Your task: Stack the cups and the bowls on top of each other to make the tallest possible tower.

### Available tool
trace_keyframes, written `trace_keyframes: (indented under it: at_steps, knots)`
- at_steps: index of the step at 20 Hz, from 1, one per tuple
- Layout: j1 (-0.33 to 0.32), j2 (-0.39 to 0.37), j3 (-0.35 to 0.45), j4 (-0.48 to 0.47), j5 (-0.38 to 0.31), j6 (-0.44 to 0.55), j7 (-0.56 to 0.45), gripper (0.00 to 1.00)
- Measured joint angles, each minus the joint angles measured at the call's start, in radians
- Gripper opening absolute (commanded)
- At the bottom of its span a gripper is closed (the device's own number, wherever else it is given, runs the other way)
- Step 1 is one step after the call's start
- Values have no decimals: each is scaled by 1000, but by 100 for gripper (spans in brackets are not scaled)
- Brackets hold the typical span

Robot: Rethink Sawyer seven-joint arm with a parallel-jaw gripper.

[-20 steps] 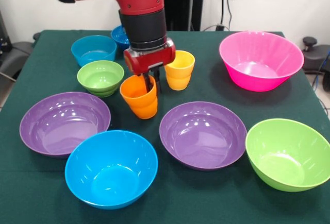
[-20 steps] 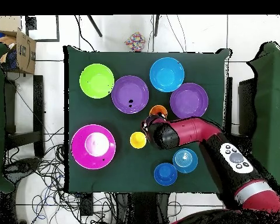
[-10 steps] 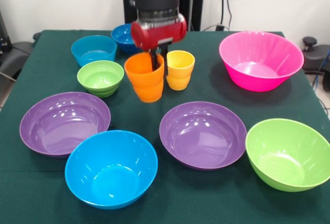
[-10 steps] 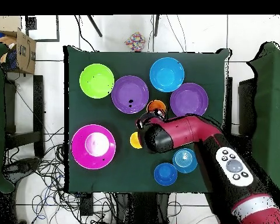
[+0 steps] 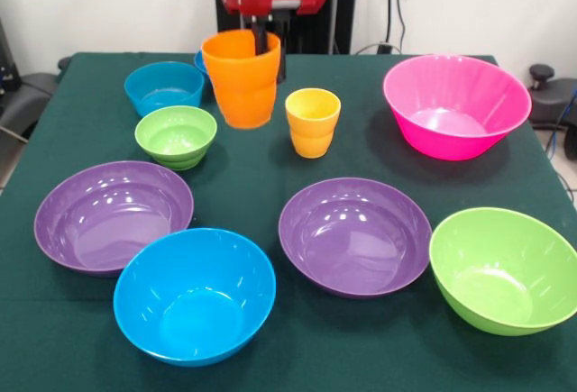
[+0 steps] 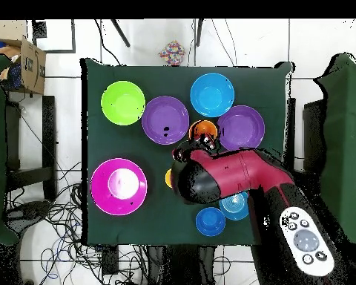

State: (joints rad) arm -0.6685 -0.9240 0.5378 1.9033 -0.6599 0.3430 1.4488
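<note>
My gripper point(image 5: 270, 50) is shut on the rim of the orange cup point(image 5: 241, 81), one finger inside and one outside. It holds the cup upright in the air, above the table's middle. The orange cup also shows in the overhead view point(image 6: 203, 131). The yellow-orange cup point(image 5: 313, 122) stands on the table to the right of and below it. The small green bowl point(image 5: 176, 135) and the light blue bowl point(image 5: 164, 86) stand to the left. The dark blue bowl point(image 5: 198, 60) is mostly hidden behind the held cup. No tower shows: each piece stands alone.
Two large purple bowls point(image 5: 113, 214) point(image 5: 354, 234), a large blue bowl point(image 5: 194, 295), a large green bowl point(image 5: 505, 268) and a pink bowl point(image 5: 455, 104) ring the green-clothed table point(image 5: 243, 203). In the overhead view my arm point(image 6: 240, 174) covers only some of the small bowls.
The gripper has risen with the orange cup, lifting it off the table, away from the spot beside the yellow-orange cup, almost straight up.
</note>
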Motion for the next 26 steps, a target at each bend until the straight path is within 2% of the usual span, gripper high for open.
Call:
trace_keyframes:
  at_steps: [8, 15, 26]
  knots:
    - [22, -98, -1, 34, 36, 0, 0, 0]
    - [93, -170, -29, 79, 40, 0, 1, 0]
    - [223, -180, -145, 120, 40, -12, 60, 0]
